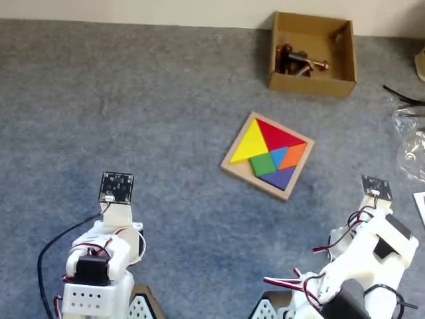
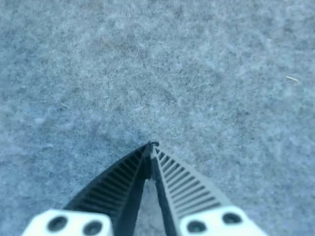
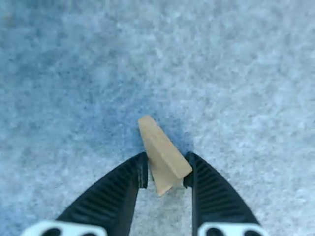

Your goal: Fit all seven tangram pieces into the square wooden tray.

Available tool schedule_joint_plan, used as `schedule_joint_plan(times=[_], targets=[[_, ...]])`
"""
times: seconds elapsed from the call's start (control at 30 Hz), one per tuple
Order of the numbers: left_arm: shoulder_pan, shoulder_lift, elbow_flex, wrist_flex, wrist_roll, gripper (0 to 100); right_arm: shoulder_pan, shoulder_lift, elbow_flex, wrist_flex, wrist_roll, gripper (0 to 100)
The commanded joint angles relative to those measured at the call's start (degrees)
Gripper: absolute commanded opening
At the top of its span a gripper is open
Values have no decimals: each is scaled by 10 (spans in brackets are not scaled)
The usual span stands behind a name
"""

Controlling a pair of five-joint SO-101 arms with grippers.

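Observation:
The square wooden tray [image 1: 230, 162] lies turned like a diamond right of the table's middle. In it lie a yellow triangle [image 1: 249, 144], a red triangle [image 1: 277, 136], a green square [image 1: 263, 163], a small blue piece [image 1: 277, 157], an orange piece [image 1: 293, 155] and a purple piece [image 1: 279, 177]. My right gripper [image 3: 166, 157] is shut on a tan wooden triangular piece [image 3: 158, 145], held just above the grey felt. The right arm [image 1: 372, 252] stands at the front right, below and right of the tray. My left gripper [image 2: 150, 145] is shut with nothing in it, over bare felt at the front left [image 1: 106, 246].
A cardboard box [image 1: 312, 85] with brown and metal objects inside stands at the back, beyond the tray. Clear plastic wrapping [image 1: 412, 143] and black cables [image 1: 398, 94] lie at the right edge. Grey felt covers the table.

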Motion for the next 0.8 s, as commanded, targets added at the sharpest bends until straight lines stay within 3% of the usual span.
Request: schedule_joint_plan(times=[0.0, 0.33, 0.53, 0.77], targets=[[9, -4, 11, -2, 4, 5, -7, -14, -2, -7, -1, 122], [9, -4, 11, -2, 4, 5, -6, -14, -2, -7, 0, 74], [9, -4, 11, -2, 4, 5, -4, -14, -2, -7, 83, 74], [9, -4, 11, -2, 4, 5, 10, -15, -26, -29, 91, 74]])
